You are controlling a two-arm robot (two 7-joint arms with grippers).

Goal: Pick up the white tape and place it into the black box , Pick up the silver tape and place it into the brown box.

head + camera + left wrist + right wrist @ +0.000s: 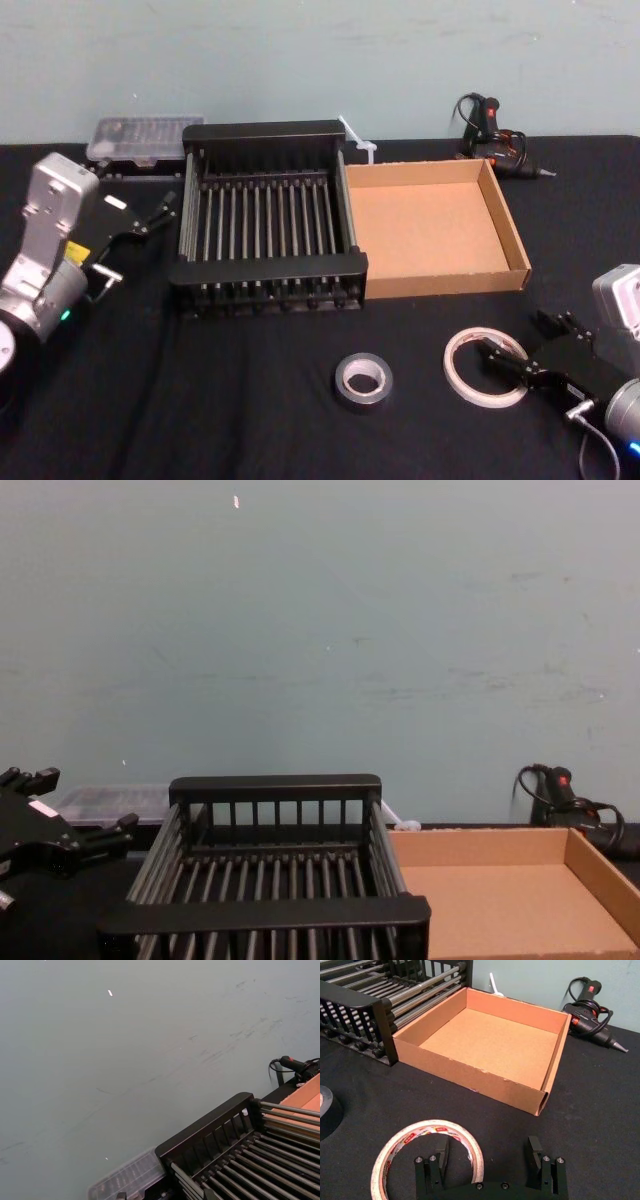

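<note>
jaws open, the right gripper (487, 1152) straddles the near rim of the white tape (427, 1152), while the left gripper (150, 215), also open, hangs beside the black box (265, 272).

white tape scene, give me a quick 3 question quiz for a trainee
1. True or false: the white tape already lies in the black box.
2. Which gripper has the white tape's edge between its open fingers?
3. The silver tape lies: A) in the brown box B) on the table, in front of the black box C) in the left gripper

Key: 1 false; 2 the right gripper; 3 B
</note>
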